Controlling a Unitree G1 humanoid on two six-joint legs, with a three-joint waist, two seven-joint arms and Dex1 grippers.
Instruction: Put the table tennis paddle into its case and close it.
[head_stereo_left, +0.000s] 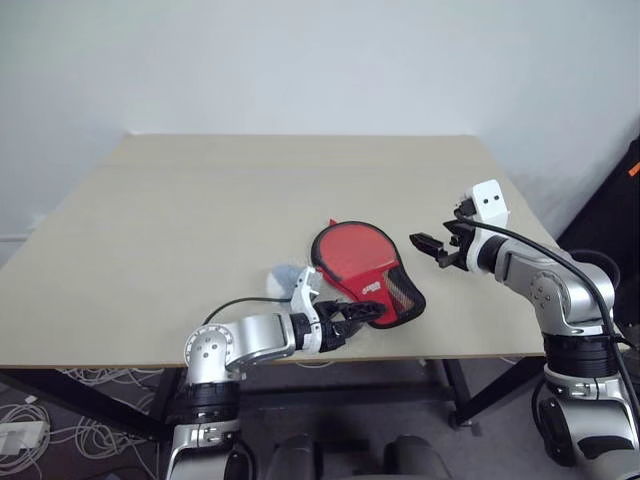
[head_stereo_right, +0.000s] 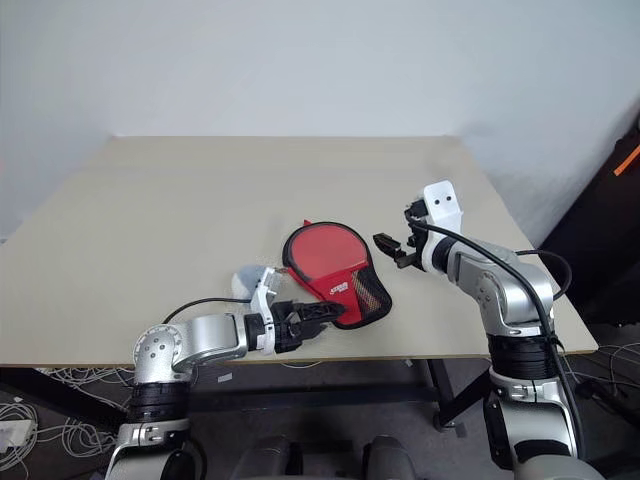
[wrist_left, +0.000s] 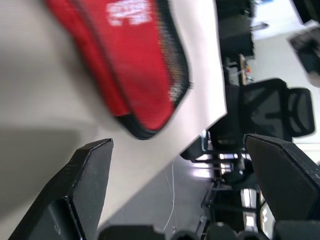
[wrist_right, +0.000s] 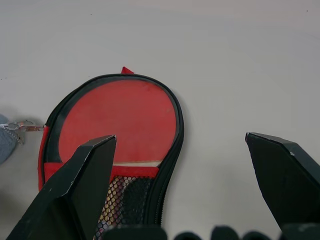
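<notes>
Head view, left to right: left gripper (head_stereo_left: 362, 313) with jaws wide at the case's (head_stereo_left: 395, 290) near end; paddle (wrist_right: 120, 122) seated inside the case near the bench (head_stereo_left: 200, 220) edge; right gripper (head_stereo_left: 432, 250) wide, hovering. A careless push could slide the case off.

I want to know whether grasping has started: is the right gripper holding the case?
No. The right gripper hangs open beside the case, apart from it, with bare table between them.

Red case (head_stereo_left: 362, 270) with white logo and black mesh, beige table (head_stereo_left: 200, 240), black-fingered pincers
</notes>
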